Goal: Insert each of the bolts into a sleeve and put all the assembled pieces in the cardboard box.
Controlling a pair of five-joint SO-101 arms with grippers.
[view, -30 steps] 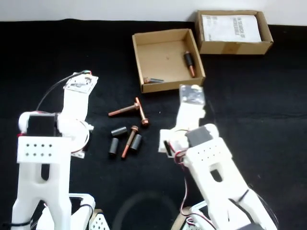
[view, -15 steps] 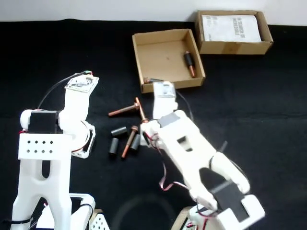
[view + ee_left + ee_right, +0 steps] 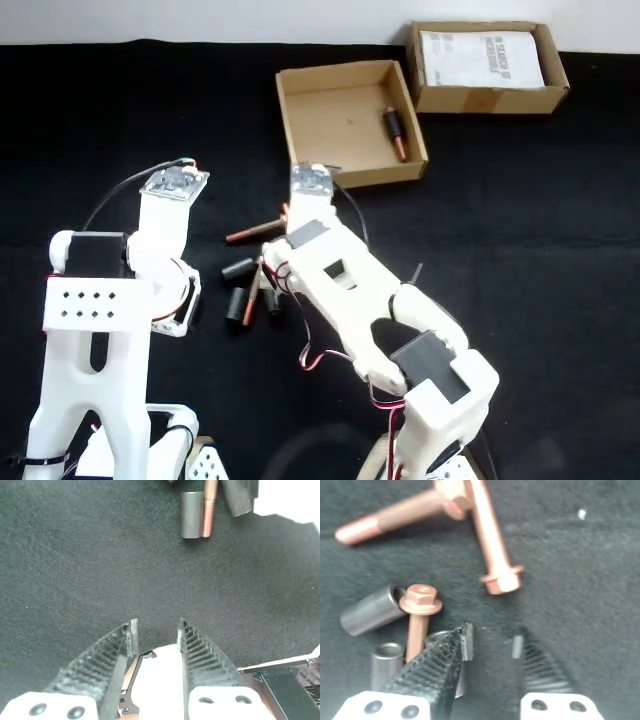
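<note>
Bolt [image 3: 417, 622] nearest the right end effector [image 3: 491, 644] lies on the black desk [image 3: 520, 250]. It sits just beside one toothed finger [image 3: 440, 670], not between the two. Its hex head points away from the wrist and the shank runs back alongside that finger, so the long axis is roughly parallel to the fingers. Right end effector: parted moderately, holding nothing, low over the loose parts. One sleeve [image 3: 370, 611] sits just beside the bolt head, a second sleeve [image 3: 387, 659] lies beside the shank, and a third sleeve [image 3: 437, 637] is partly hidden behind the finger. Two more bolts [image 3: 490, 535] lie farther out, the head of one against the other's shank. Left end effector [image 3: 156, 632]: slightly parted, empty, over bare desk, well apart from the cluster, so the right arm is nearer. Judgement: straddling the shank calls for a sideways shift toward the left arm's side. Cardboard box [image 3: 340, 68] stands beyond the parts, with two assembled pieces [image 3: 396, 133] inside.
</note>
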